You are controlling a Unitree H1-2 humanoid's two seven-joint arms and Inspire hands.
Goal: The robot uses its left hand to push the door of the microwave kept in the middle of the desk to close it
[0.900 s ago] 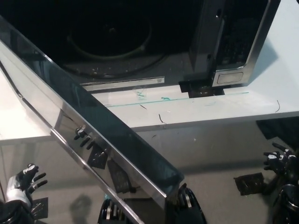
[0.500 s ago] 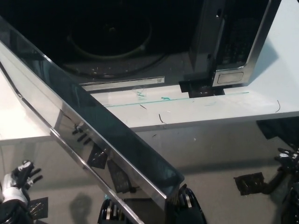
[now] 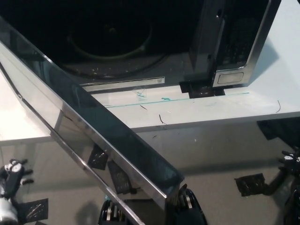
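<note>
Your view lists: microwave [image 3: 229, 42] black and silver; its door [image 3: 93, 136] mirror-bright silver, dark-edged; desk [image 3: 262, 101] white with green scribbles.

The white desk [image 3: 234, 110] has small green marks [image 3: 165, 99] and thin dark scratches [image 3: 162, 119] on its top near the front edge. Below it lies a grey floor [image 3: 211, 150]. One black square patch [image 3: 250, 183] lies on the floor at the right, and another black square patch [image 3: 35, 209] lies at the lower left.
</note>
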